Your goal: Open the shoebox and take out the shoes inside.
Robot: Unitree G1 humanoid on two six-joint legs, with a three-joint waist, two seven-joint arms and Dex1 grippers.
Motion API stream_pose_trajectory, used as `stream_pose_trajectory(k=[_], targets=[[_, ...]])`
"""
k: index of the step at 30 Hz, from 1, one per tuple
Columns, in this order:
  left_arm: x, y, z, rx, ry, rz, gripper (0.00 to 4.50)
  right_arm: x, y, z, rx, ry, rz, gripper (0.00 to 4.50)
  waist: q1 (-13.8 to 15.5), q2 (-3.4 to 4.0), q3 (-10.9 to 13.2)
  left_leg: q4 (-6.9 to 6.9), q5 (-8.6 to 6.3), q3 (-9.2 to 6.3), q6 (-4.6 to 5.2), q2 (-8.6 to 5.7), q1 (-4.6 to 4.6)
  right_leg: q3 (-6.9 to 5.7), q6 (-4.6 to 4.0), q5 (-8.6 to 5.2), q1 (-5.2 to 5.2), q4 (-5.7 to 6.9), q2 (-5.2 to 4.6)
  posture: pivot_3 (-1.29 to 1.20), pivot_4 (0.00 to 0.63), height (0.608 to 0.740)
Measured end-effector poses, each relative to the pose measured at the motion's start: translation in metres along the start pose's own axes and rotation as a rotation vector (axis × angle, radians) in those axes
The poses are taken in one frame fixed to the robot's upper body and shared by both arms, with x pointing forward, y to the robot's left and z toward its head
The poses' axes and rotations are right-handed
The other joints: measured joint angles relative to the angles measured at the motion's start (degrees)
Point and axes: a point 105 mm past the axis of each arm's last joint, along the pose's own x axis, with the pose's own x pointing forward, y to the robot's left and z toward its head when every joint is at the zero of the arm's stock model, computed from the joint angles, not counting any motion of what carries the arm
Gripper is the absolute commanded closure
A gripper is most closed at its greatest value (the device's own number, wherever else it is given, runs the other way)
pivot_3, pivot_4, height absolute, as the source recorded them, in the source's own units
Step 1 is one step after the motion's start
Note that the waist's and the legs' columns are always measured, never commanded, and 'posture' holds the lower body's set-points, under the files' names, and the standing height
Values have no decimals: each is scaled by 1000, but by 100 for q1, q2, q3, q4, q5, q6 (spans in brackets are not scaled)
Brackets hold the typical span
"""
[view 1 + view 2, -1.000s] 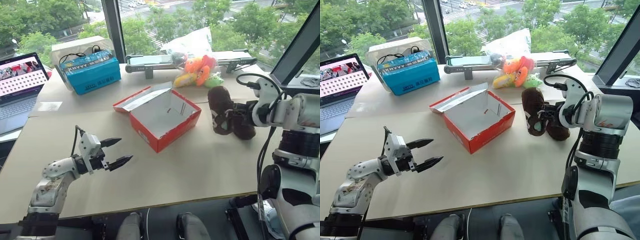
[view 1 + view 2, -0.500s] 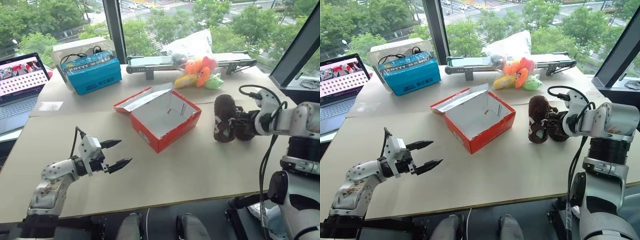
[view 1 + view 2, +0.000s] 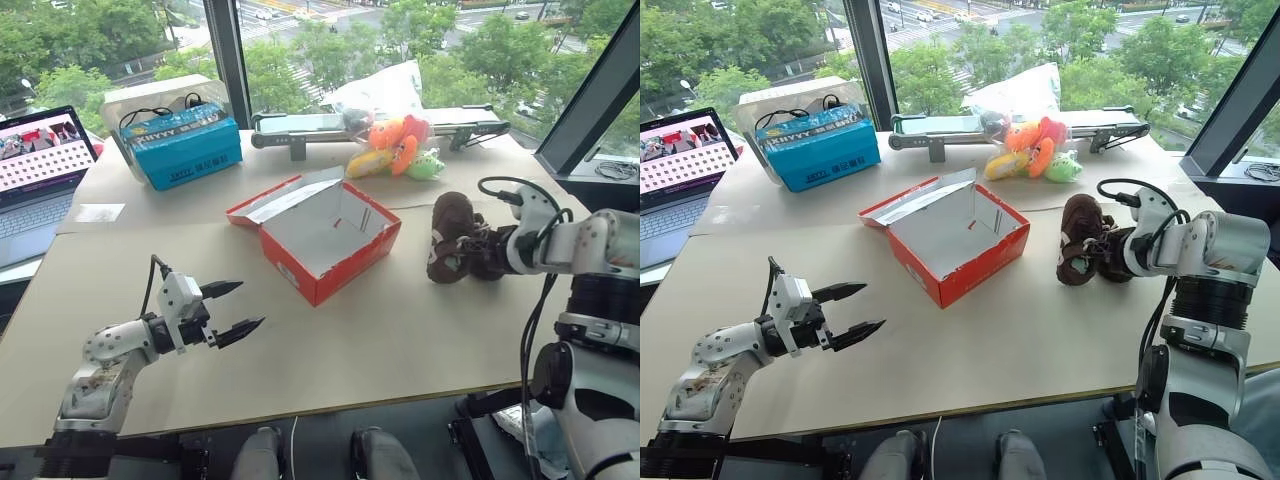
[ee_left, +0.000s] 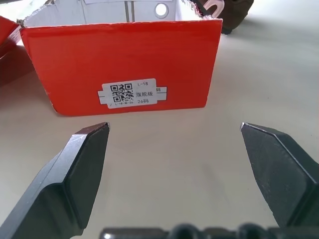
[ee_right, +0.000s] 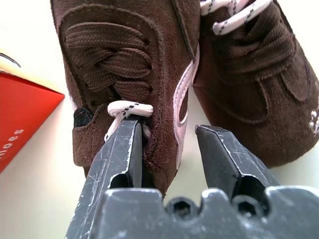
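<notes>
Shoes (image 3: 1087,240), soft suede and judged light, are set on the table right of the emptied shoebox (image 3: 318,233), best pinched at the collar where the right gripper (image 5: 167,149) is parted.

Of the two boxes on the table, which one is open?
The red shoebox near the table's middle is open: its lid is folded back and its pale inside shows. The blue box with white lettering, nearer the window, is closed.

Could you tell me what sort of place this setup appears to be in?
Probably an upper-floor office or lab: a cardboard-covered table stands beside large windows overlooking trees and a street, with an open laptop at its edge.
</notes>
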Motion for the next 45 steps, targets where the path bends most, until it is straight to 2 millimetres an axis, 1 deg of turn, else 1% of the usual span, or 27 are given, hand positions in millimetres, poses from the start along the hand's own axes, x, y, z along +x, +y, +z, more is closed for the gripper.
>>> stream_pose_trajectory(k=[4, 7, 14, 17, 20, 21, 24, 25, 26, 29, 32, 34, 36, 38, 40, 42, 45], targets=[[1, 0, 0, 1, -2, -1, 0, 7, 3, 6, -50, -17, -9, 2384, -2, 0, 0, 0, 0, 1, 0, -1, 0, 2, -4, -2, 0, -2, 0, 0, 150, 740], [3, -1, 1, -1, -9, -4, 0, 16, 4, 17, -72, -43, -18, 2384, -10, 0, 0, 2, 0, 3, 0, -1, 0, 3, -3, -2, 1, -3, 0, 0, 150, 740], [5, 1, 2, -2, -13, -11, 0, 31, -2, 28, -126, -89, -52, 2384, -5, 0, 0, 3, 0, 4, 0, -3, 0, 7, 0, 0, 3, -6, 0, 0, 150, 740], [5, 1, 1, -5, -12, -11, 0, 34, 5, 36, -216, -123, -31, 2384, -31, 0, 0, 4, 0, 9, 0, -3, 0, 15, 0, 0, -1, -6, 0, 0, 150, 740], [5, 1, 1, -4, -12, -14, 0, 35, 11, 42, -242, -138, -9, 2384, -34, 0, 0, 2, 0, 10, 1, -3, 0, 17, 4, 3, -4, -5, 1, 0, 150, 740], [5, 1, 1, -4, -12, -14, 0, 35, 11, 42, -239, -135, -6, 2120, -29, 0, 0, 0, 0, 11, 1, -3, 0, 17, 7, 5, -4, -5, 1, 0, 150, 740], [5, 1, 1, -4, -12, -15, 0, 34, 15, 44, -240, -136, 14, 1308, -23, 1, 1, -1, 0, 13, 1, -3, -1, 19, 15, 10, -7, -5, 1, 0, 150, 740], [5, 1, 1, -4, -12, -15, 0, 33, 17, 45, -242, -137, 26, 1110, -24, 2, 1, -1, 0, 13, 1, -3, -1, 19, 14, 10, -8, -5, 1, 0, 150, 740], [5, 1, 1, -4, -12, -15, 0, 31, 18, 46, -242, -137, 35, 647, -22, 2, 2, -1, 0, 13, 1, -3, -1, 19, 14, 9, -8, -5, 1, 0, 150, 740], [5, 1, 1, -4, -12, -14, 0, 23, 21, 50, -257, -132, 67, 647, -9, 9, 6, -2, 0, 13, 0, -3, -3, 20, 7, 5, -10, -6, 0, 0, 150, 740], [5, 1, 1, -5, -12, -14, 0, 8, 33, 59, -302, -134, 131, 647, -12, 18, 11, -5, 0, 15, 0, -2, -3, 21, 7, 5, -13, -6, 1, 0, 150, 740], [5, 1, 1, -5, -12, -14, 0, 3, 36, 62, -334, -136, 150, 647, -9, 18, 11, -6, -1, 14, 0, -1, -2, 21, 7, 5, -12, -6, 2, 0, 150, 740], [5, 1, 1, -4, -12, -13, 0, 5, 32, 56, -358, -110, 146, 647, -3, 18, 11, -5, -1, 15, -2, -2, -3, 21, 6, 5, -12, -6, 2, 0, 150, 740], [5, 1, 1, -4, -12, -13, 0, 13, 25, 45, -364, -73, 126, 647, 0, 18, 11, -3, -21, 17, -34, -4, -3, 21, 6, 5, -12, -7, 1, 0, 150, 740], [5, 1, 1, -4, -12, -13, 0, 16, 19, 41, -355, -57, 106, 647, 3, 21, 13, -2, -23, 19, -37, -5, -5, 23, 9, 6, -12, -6, 0, 0, 150, 740], [5, 1, 1, -4, -12, -13, 0, 11, 14, 47, -364, -83, 83, 647, 3, 24, 16, -3, -23, 19, -36, -5, -5, 23, 18, 12, -13, -6, 0, 0, 150, 740], [5, 1, 1, -5, -11, -13, 0, -6, 19, 63, -388, -159, 92, 647, 8, 28, 18, -4, -22, 19, -36, -4, -5, 22, 19, 12, -14, -6, 1, 0, 150, 740]])
